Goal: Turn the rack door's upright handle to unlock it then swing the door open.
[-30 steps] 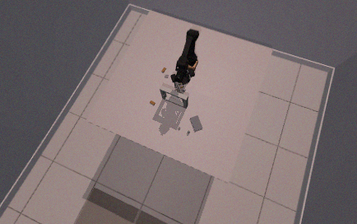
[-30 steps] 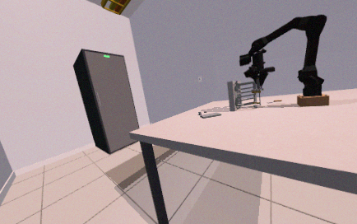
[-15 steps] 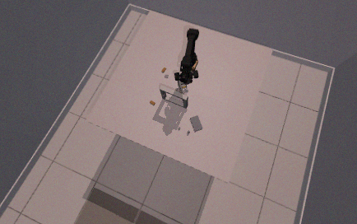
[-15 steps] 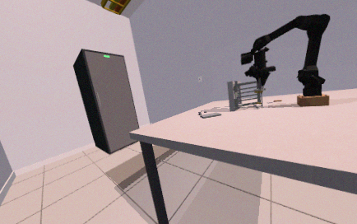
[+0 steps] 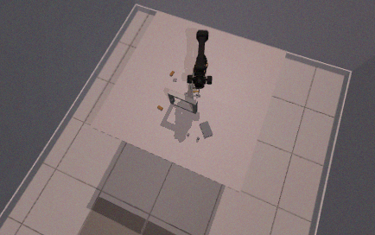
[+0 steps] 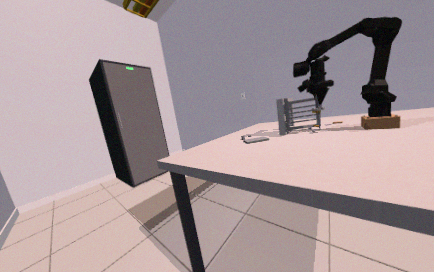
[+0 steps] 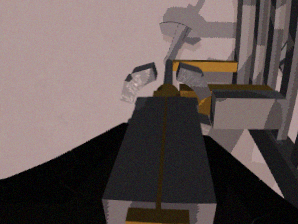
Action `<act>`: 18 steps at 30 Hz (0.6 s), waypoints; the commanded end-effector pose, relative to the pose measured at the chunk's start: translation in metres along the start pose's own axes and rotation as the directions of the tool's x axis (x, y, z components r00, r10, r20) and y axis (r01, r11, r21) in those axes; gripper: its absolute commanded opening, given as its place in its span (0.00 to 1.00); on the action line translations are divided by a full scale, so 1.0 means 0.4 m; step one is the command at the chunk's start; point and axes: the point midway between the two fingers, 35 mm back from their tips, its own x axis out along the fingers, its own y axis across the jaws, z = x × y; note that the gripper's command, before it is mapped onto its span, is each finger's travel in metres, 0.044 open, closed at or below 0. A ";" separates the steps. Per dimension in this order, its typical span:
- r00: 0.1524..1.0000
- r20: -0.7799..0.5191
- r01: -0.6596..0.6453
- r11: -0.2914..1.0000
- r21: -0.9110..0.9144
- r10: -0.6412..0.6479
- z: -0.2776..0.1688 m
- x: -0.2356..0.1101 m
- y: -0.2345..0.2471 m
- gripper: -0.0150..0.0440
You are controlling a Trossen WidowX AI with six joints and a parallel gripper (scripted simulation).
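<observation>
The claw [image 5: 199, 85] [image 6: 320, 100] [image 7: 164, 139] is open around the handle [image 7: 168, 73], of which a slim, dark, smooth bar shows at upper centre of the wrist view, ending in a rounded brown knob at the claw's tip. The handle's long axis runs up and down the wrist frame; how far it is turned I cannot tell. Orange and grey blocky pieces sit just right of it.

The rack [image 5: 196, 107] [image 6: 282, 116] [image 7: 244, 50] is an open, squared grey frame with thin level rungs, right of centre in the exterior view and near the middle of the top one. The door's exact angle cannot be made out.

The black, jointed arm [image 5: 201, 49] [image 6: 382, 55] reaches over from its brown block-shaped base [image 6: 381, 122], the claw pointing down. On the pale, fine-grained bench [image 5: 242, 86] [image 6: 350, 160], a flat grey slab [image 5: 206, 130] [image 6: 256, 140] lies near the rack, below and right of it in the top view.
</observation>
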 end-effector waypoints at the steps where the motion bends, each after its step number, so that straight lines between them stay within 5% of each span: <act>1: 1.000 0.003 0.000 0.998 0.064 0.000 0.006 -0.001 0.018 0.30; 18: 1.000 0.004 -0.003 0.960 0.281 0.003 0.035 -0.001 0.098 0.30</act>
